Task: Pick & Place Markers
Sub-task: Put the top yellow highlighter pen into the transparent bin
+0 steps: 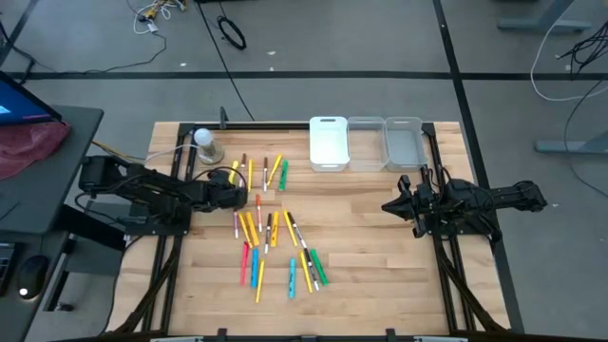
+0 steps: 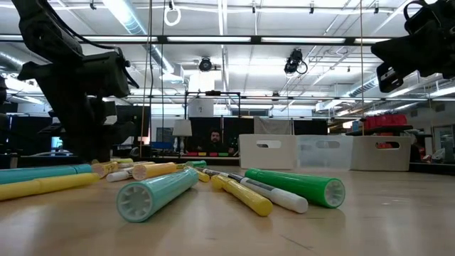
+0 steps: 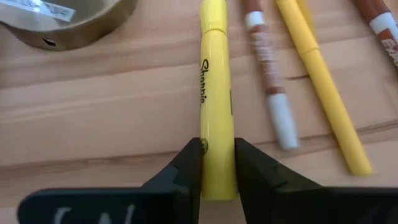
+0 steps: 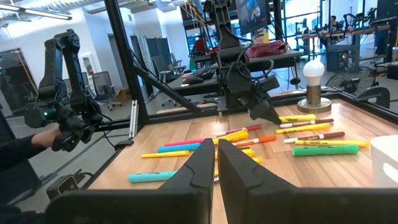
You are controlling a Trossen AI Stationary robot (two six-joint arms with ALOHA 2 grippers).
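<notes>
Between the left tool's matt black plastic fingers lies a glossy yellow plastic marker. Beyond it, the bench is smooth, pale grained wood; a brushed brass-looking metal base gleams softly.
</notes>
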